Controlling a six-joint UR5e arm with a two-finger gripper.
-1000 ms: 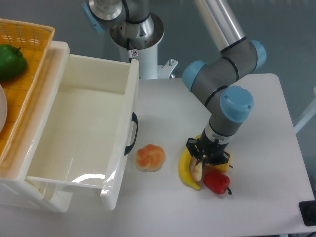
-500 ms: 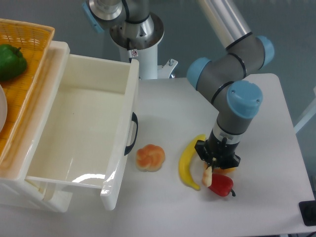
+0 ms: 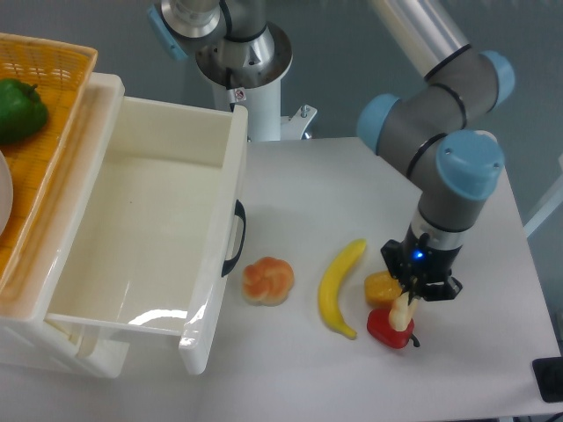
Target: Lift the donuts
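Observation:
The donut [image 3: 402,311] is a small pale beige finger-like pastry. It hangs upright from my gripper [image 3: 407,296], which is shut on its upper end. I hold it just above the red pepper [image 3: 387,329], right of the banana [image 3: 339,287]. The gripper body hides the top of the pastry.
A small orange piece [image 3: 382,287] lies between the banana and the gripper. A round orange-pink bun [image 3: 267,280] lies left of the banana. The open white drawer [image 3: 141,230] fills the left, with a yellow basket [image 3: 54,114] holding a green pepper [image 3: 19,110] to the left of it.
My gripper has moved right and slightly up with the pastry, away from the banana, to a spot over the red pepper.

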